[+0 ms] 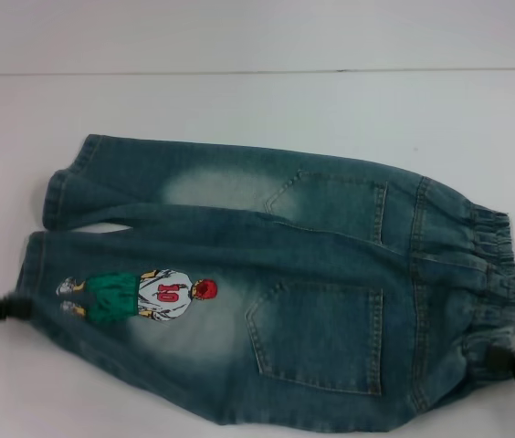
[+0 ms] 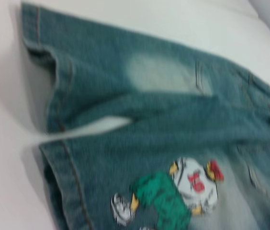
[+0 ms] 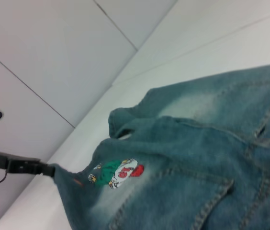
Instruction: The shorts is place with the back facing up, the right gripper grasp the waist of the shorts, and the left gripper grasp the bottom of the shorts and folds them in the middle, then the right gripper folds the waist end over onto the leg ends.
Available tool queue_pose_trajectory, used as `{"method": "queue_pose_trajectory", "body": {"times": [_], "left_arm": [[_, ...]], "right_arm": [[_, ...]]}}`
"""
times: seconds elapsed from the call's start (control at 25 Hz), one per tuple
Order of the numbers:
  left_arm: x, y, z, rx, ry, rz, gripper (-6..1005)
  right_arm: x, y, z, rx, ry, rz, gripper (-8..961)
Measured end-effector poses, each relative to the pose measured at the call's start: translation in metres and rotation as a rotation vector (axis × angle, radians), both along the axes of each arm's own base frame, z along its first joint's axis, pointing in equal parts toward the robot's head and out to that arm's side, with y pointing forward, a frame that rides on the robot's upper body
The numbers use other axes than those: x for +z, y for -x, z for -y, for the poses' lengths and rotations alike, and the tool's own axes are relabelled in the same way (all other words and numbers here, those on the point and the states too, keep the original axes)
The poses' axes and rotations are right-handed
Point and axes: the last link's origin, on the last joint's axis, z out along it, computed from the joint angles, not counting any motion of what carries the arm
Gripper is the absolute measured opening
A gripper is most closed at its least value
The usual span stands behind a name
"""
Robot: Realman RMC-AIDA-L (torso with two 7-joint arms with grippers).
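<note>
1. Denim shorts (image 1: 267, 283): on the white worktop (image 1: 239, 109), near edge held up, back pockets up, cartoon print (image 1: 139, 297) on the near leg.
2. Waistband (image 1: 490, 274): toward the robot's right; leg hems (image 1: 43, 228) toward its left.
3. Left hand (image 1: 11, 307): at the near leg hem; fingers closed on it.
4. Right hand (image 1: 504, 359): at the waistband's near corner; fingers closed on it.

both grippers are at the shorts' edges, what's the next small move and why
Probably carry the near edge over the far one. The left gripper sits at the leg hem, the right gripper at the waistband, and the shorts are unfolded, their near edge held up.
</note>
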Motion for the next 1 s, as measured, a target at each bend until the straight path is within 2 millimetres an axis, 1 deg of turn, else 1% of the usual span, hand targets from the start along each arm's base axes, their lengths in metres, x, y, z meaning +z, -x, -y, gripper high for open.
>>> {"method": "queue_pose_trajectory", "body": {"times": [0.04,0.12,0.16,0.2,0.48,0.64,0.84,1.0], "left_arm": [[0.001,-0.001,-0.002,-0.002,-0.014,0.004,44],[0.003,-0.002,-0.005,-0.004,-0.041,0.015,44],[0.009,-0.004,-0.010,-0.008,-0.104,0.045,44],[0.012,-0.005,-0.012,-0.009,-0.128,0.056,44],[0.020,-0.010,-0.026,-0.016,-0.249,0.106,45],[0.021,-0.014,-0.035,-0.012,-0.305,0.136,45],[0.015,-0.020,-0.049,-0.004,-0.337,0.149,45],[0.012,-0.026,-0.060,0.007,-0.361,0.161,45]], "right_arm": [[0.005,0.003,-0.005,0.020,0.003,-0.004,47],[0.007,0.004,-0.007,0.026,0.004,-0.005,46],[0.010,0.004,-0.010,0.031,0.003,-0.004,46],[0.012,0.005,-0.013,0.032,0.002,-0.002,46],[0.031,0.010,-0.036,0.045,-0.011,0.044,46],[0.042,0.013,-0.048,0.046,-0.021,0.073,49],[0.053,0.015,-0.063,0.035,-0.031,0.093,64],[0.066,0.018,-0.076,0.021,-0.051,0.122,75]]}}
